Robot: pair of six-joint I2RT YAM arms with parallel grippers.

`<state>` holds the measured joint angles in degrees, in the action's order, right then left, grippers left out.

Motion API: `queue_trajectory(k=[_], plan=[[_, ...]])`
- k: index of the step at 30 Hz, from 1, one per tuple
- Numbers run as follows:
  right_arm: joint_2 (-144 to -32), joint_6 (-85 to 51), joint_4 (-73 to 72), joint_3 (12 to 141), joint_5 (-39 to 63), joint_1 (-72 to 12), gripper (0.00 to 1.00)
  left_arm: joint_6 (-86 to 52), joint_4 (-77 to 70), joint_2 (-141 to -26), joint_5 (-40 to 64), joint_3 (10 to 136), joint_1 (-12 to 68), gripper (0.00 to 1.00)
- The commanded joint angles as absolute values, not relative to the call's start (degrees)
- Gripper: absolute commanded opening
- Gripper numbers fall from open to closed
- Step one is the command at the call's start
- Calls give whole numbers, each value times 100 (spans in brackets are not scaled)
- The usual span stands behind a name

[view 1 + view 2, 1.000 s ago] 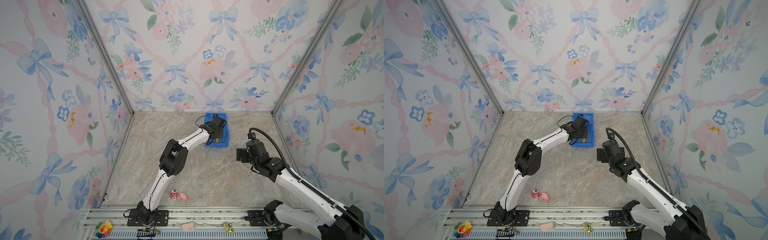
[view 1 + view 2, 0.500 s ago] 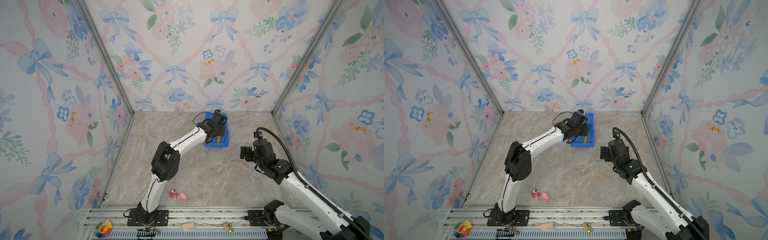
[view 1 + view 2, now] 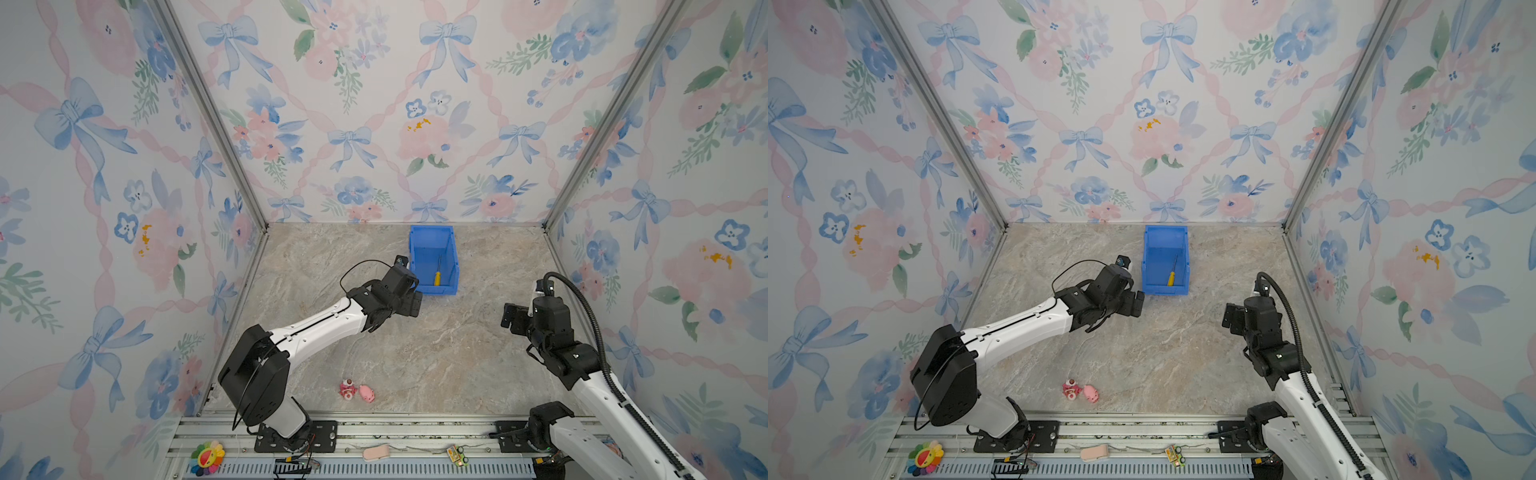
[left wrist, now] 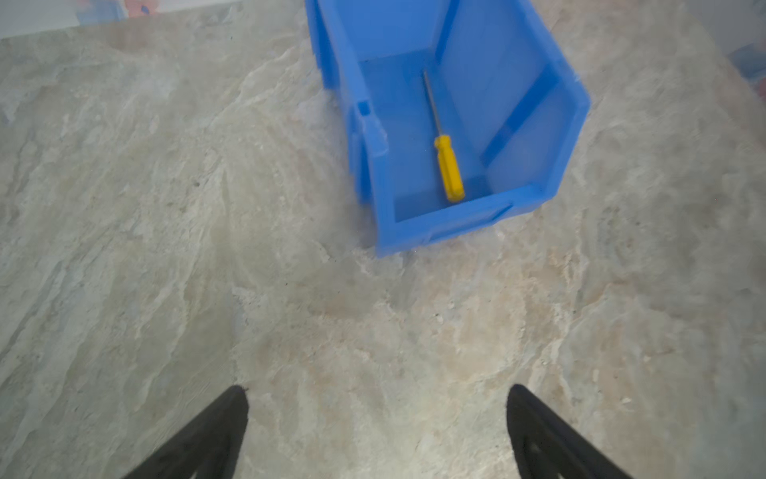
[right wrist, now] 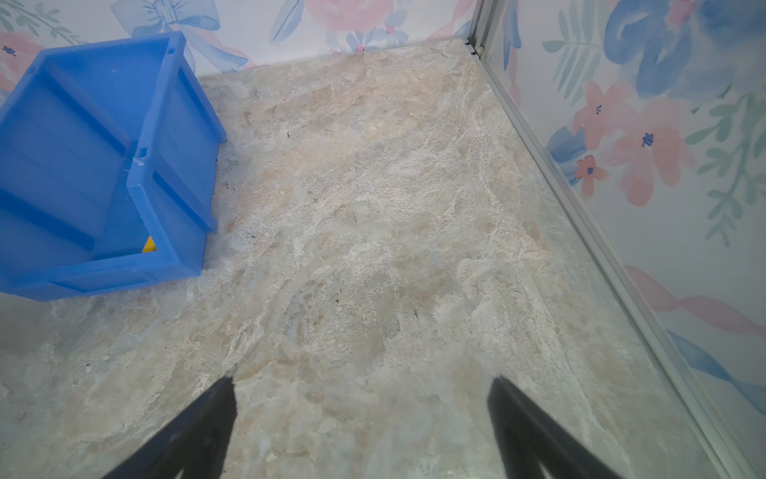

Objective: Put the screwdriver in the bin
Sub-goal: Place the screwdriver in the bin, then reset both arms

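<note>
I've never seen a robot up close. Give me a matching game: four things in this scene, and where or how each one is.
1. screwdriver
2. bin
3. pink pig toy
4. left hand

A. open, holding nothing
B. lying inside the bin
C. blue, at the far end of the table
D. near the table's front edge

Pairs: 1-B, 2-C, 3-D, 4-A.

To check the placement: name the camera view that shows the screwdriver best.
The left wrist view: the screwdriver lies whole and large in the bin, handle and shaft clear. In both top views it is whole but tiny. The right wrist view shows only a yellow sliver past the bin's wall.
</note>
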<state>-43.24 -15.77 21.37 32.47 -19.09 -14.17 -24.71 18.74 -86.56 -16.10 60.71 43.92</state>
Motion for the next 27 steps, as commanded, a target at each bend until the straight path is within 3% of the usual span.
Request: queue_trajectory(k=[1, 8, 13, 19, 27], plan=[[-4213, -1292, 1975, 2979, -1998, -1337, 97, -2294, 1605, -8035, -1992, 5498, 4241, 98], [-4189, -560, 1362, 2407, -1770, -1055, 97, -2481, 1175, -6783, -2706, 4270, 3140, 98], [-4762, -300, 868, 2281, -1564, -982, 97, -2350, 1057, -6529, -3093, 3765, 2435, 98], [-5182, -313, 178, 1995, -1613, -984, 97, -1907, 631, -6755, -3647, 3401, 2274, 98], [-5540, -386, -835, 1890, -1964, -1073, 97, -713, -1151, -6515, -3254, 2017, 2046, 98]])
